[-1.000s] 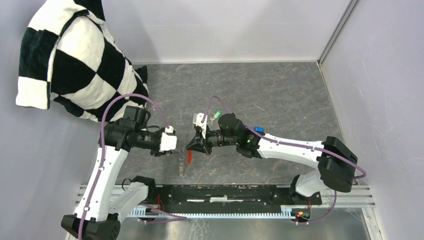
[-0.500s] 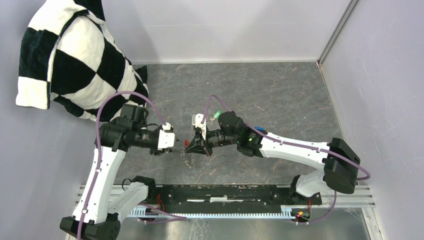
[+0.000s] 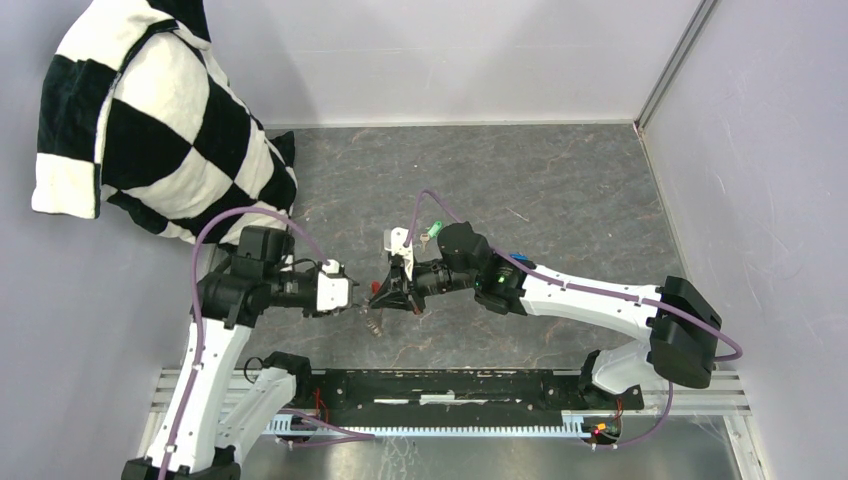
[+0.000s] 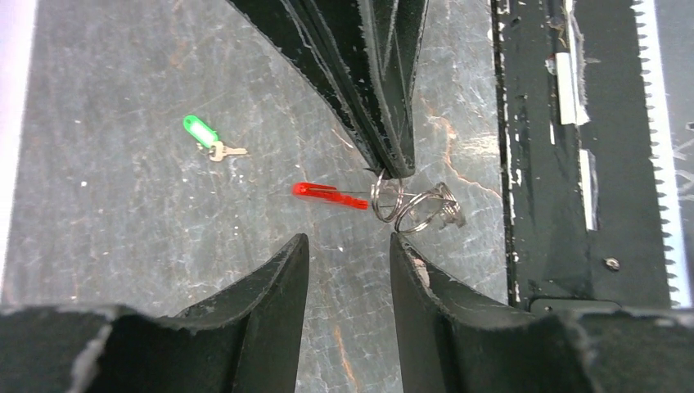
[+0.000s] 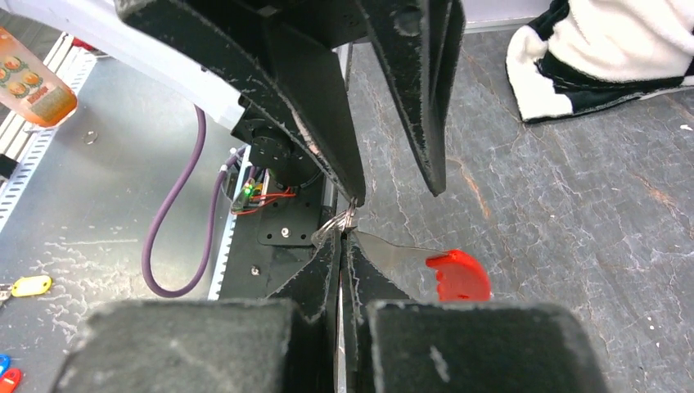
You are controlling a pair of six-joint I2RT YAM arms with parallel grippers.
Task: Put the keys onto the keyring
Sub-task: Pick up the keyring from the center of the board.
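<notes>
- Pinching the keyring point(image 4: 386, 196) at its upper edge, the right end effector point(image 4: 394, 169) is clenched on it, entering the left wrist view from 12 o'clock.
- That view alone lays the whole keyring out: the red tag point(image 4: 330, 195) points to 9 o'clock and the coiled grey strap point(image 4: 434, 214) sits at 4 o'clock of the ring.
- It also shows the green key point(image 4: 205, 135) flat on the worktop point(image 4: 106, 229), at 10 o'clock of the ring and well apart from it.
- The left end effector point(image 4: 348, 241) is released, its jaws apart with nothing between them, and the ring is just beyond the tips.
- The right wrist view adds the other side. One left fingertip is just beside the ring, but whether they touch I cannot tell.
- Only the top view gives the pose. The two forearms are near level and point at each other, left toward 3 o'clock and right toward 9 o'clock, almost tip to tip mid-worktop.
- The top view also shows the blue key point(image 3: 517, 259) against the right forearm and a checkered pillow point(image 3: 150, 120) at 10 o'clock.
</notes>
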